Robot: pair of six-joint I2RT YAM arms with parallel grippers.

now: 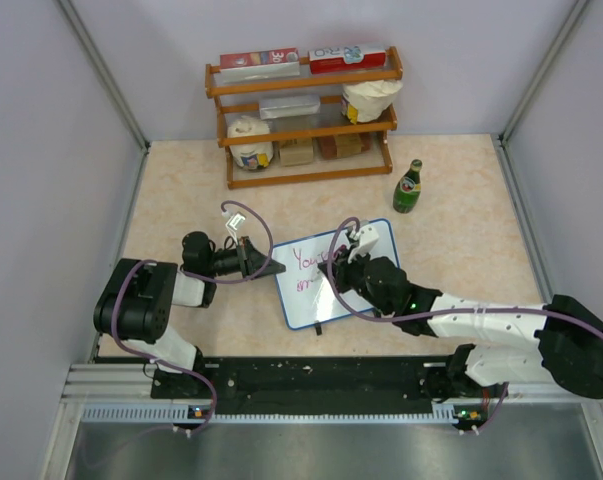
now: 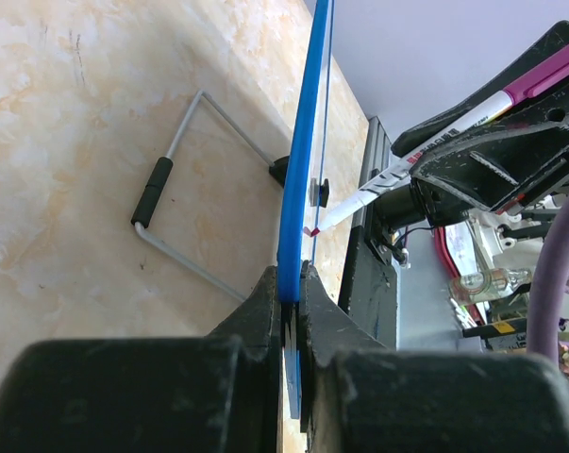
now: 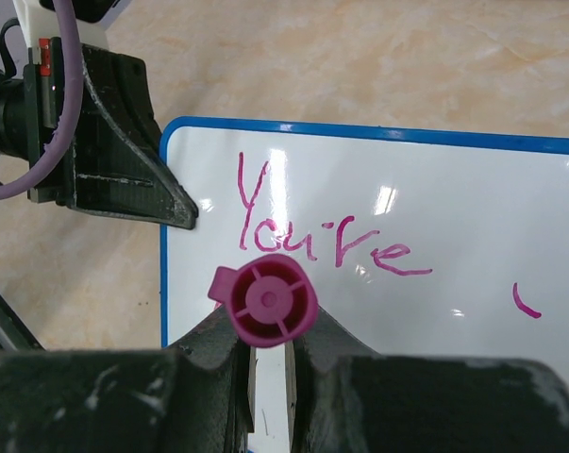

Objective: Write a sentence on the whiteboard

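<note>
**2 Grippers, 1 Board: "You're" Goes Up in Magenta**

Near the table's middle, my left gripper is clamped on the blue frame of the whiteboard, a finger pressed flat against each side of its left edge. My right gripper is closed around a marker. The magenta cap end faces my wrist camera and the tip touches the board's white face. The whiteboard stands tilted at the middle of the marble-patterned table, between my 2 grippers, with a wire stand bearing a black sleeve behind it. On the board, "You're" runs in magenta across the upper left. 1 short stroke sits apart to the right, and a second line below is too small to read. Farther back, a green bottle stands apart from the board's far right corner. Against the rear wall, a 3-tier wooden rack holds boxes and bags.
</note>
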